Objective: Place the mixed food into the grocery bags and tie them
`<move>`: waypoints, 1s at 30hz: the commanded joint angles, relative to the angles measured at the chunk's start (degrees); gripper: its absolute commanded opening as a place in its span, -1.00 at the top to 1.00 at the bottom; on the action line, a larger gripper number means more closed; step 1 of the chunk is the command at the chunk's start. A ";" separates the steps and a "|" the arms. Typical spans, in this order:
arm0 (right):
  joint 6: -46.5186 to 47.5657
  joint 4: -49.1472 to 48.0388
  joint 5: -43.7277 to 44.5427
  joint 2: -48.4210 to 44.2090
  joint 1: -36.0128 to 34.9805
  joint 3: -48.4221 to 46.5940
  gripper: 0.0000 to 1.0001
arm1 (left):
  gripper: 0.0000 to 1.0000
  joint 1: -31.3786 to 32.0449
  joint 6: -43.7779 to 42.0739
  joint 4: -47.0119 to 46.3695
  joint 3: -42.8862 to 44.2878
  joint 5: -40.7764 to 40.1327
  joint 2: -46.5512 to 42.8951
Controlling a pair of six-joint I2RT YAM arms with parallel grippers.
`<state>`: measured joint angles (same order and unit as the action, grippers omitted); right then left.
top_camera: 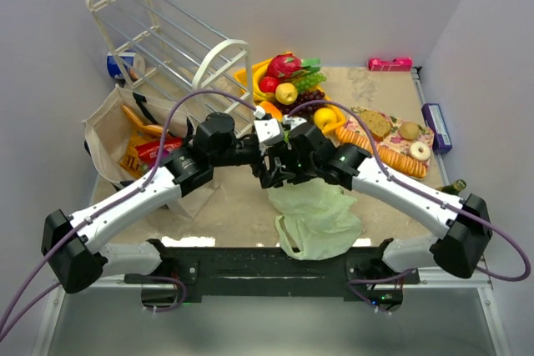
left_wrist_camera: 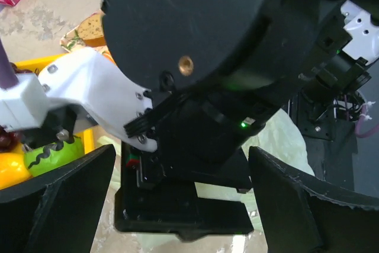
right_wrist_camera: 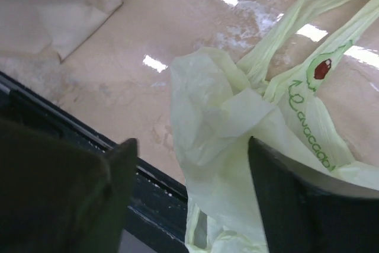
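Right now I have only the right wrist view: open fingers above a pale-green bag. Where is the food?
Observer: Toy fruit is piled on a yellow tray at the table's far side.
Operator: Anything bagged yet?
Observer: The beige tote on the left holds an orange chip bag and a red packet.
Operator: And the left gripper?
Observer: The left gripper is open and empty, pointing at the right arm close up.

The left arm [top_camera: 125, 203] and right arm [top_camera: 400, 191] share white link shells, black joint housings and black bases, each trailed by a purple cable [top_camera: 170, 121]. A white wrist bracket [left_wrist_camera: 89, 87] carries small screws beside a green light [left_wrist_camera: 243, 125]. Each tool's fingers [left_wrist_camera: 59, 205] are matte black wedges.
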<state>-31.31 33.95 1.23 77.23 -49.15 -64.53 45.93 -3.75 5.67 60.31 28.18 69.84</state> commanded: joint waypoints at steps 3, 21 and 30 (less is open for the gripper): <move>-0.85 9.28 9.31 -11.89 4.30 -3.24 -0.93 | -1.00 -0.32 -2.93 -2.51 -1.78 0.29 0.37; -12.81 19.39 10.71 -28.71 15.84 14.69 -0.97 | -1.00 3.72 -3.63 -1.81 -1.87 -4.45 13.64; -16.06 21.08 12.22 -33.54 15.92 17.58 -0.97 | -0.11 4.25 -3.20 -1.54 -2.13 -1.38 19.01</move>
<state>-44.23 55.20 12.40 46.09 -33.56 -49.28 50.02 -6.04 5.32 58.35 24.38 87.39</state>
